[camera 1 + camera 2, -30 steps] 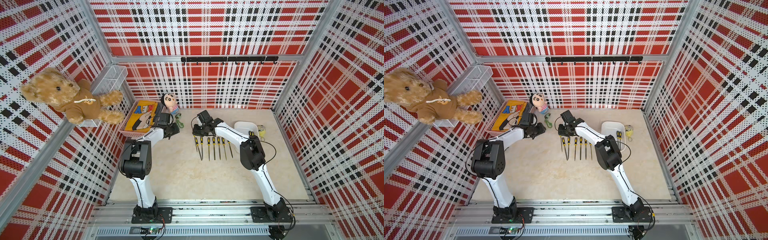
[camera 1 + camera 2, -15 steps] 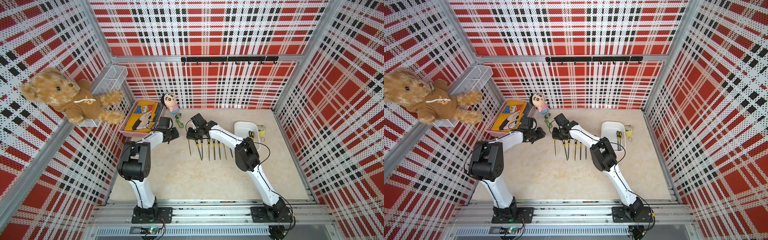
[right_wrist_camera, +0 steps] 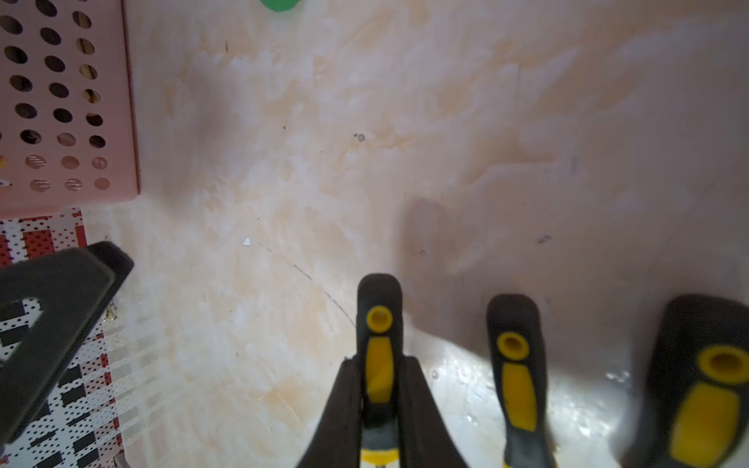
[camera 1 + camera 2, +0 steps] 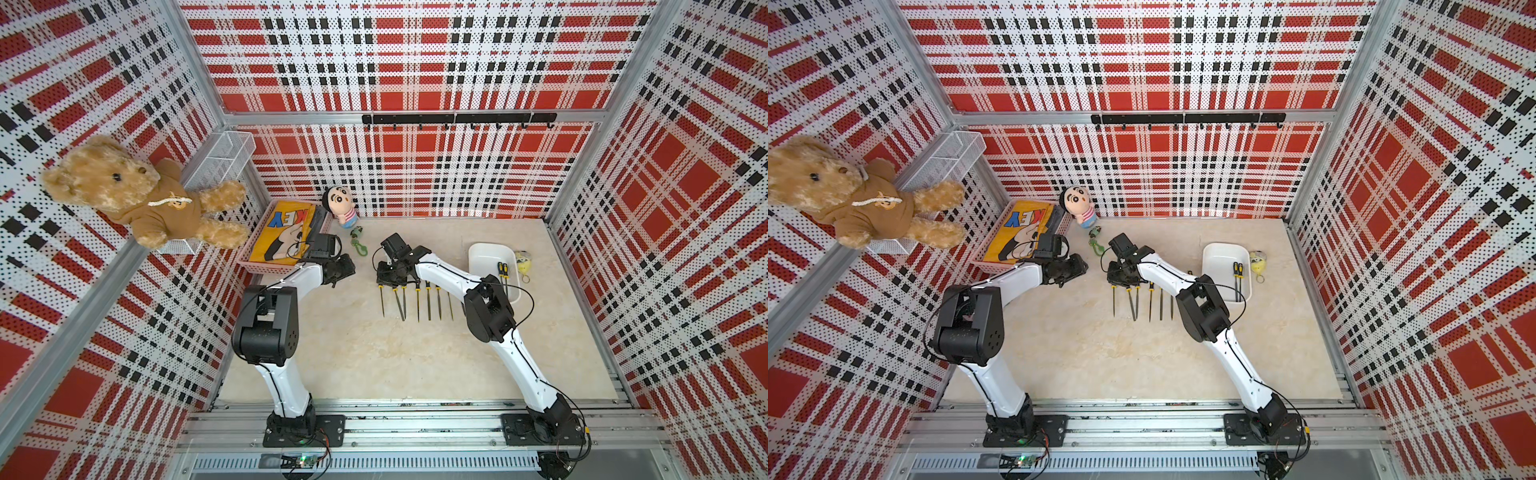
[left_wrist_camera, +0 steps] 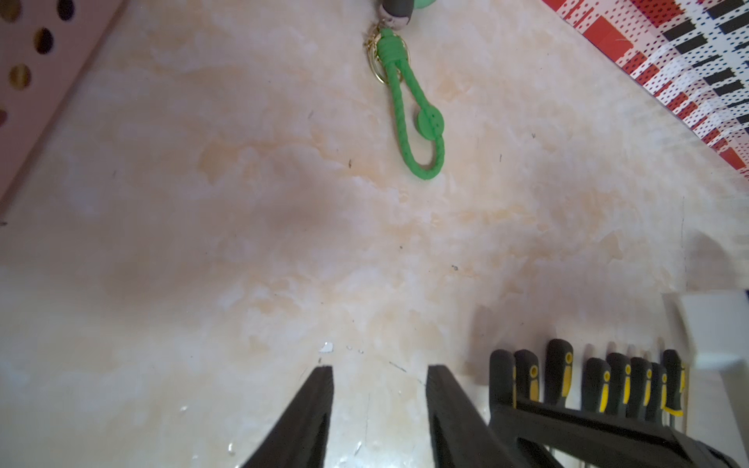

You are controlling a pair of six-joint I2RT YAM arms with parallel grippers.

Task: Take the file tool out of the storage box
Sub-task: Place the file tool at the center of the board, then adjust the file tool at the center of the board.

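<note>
The storage box point(image 4: 484, 255) point(image 4: 1217, 257), a shallow white tub, stands at the right and holds two black-and-yellow file tools point(image 4: 503, 272) point(image 4: 1237, 274). Several more files point(image 4: 417, 299) point(image 4: 1150, 301) lie in a row on the table. My right gripper point(image 4: 384, 278) point(image 4: 1117, 279) point(image 3: 379, 360) is low at the row's left end, shut on the handle of the leftmost file tool point(image 3: 379, 312) point(image 4: 381, 301). My left gripper point(image 4: 347, 266) point(image 4: 1067, 270) point(image 5: 379, 368) is open and empty, just left of the row.
A pink perforated basket point(image 4: 255, 266) point(image 3: 60, 101) holding a yellow book sits at the back left. A doll point(image 4: 338, 205) and a green keychain point(image 4: 358, 245) point(image 5: 417, 121) lie behind the grippers. A yellow plush charm point(image 4: 523, 262) rests right of the tub.
The right gripper has carried a file leftward and down to the left end of the row. The left gripper has barely moved.
</note>
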